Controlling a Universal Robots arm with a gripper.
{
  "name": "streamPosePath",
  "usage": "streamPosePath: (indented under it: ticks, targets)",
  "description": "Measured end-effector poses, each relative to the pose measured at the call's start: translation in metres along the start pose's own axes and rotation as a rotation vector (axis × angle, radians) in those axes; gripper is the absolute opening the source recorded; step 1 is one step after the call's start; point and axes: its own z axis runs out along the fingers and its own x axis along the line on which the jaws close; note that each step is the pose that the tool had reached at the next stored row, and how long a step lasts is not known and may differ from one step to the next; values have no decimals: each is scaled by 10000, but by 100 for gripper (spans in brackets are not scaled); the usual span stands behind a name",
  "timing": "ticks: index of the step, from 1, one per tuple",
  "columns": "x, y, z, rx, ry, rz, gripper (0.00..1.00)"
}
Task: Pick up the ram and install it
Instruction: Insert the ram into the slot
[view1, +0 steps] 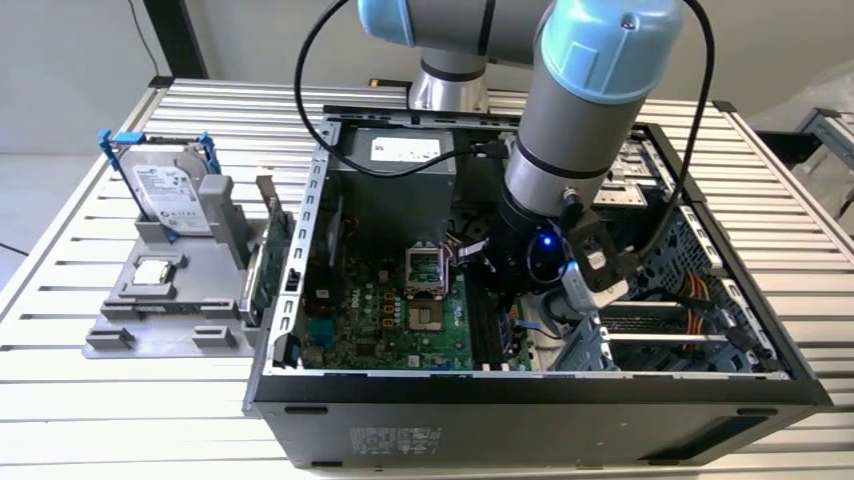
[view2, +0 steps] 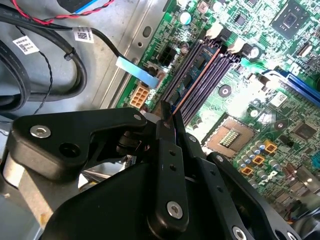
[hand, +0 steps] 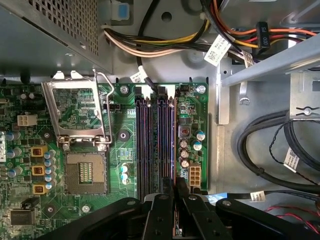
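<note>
The ram shows edge-on as a thin strip standing in the outermost black memory slot of the motherboard, next to the other slots. In the second wrist view the ram runs away from the fingers along the slots. My gripper has its black fingers pressed together on the ram's near end, and the same grip shows in the second wrist view. In the exterior view my arm's wrist reaches down into the open computer case over the slots.
The open CPU socket and its raised latch frame lie beside the slots. Cable bundles and a metal drive cage crowd the other side. Outside the case stand a hard drive in a grey holder and a green card.
</note>
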Motion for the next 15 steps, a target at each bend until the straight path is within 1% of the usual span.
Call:
streamPosePath:
  ticks: [7, 15]
  targets:
    - [0, 0, 2, 0, 0, -47, 0]
    - [-1, -2, 14, 1, 16, -48, 0]
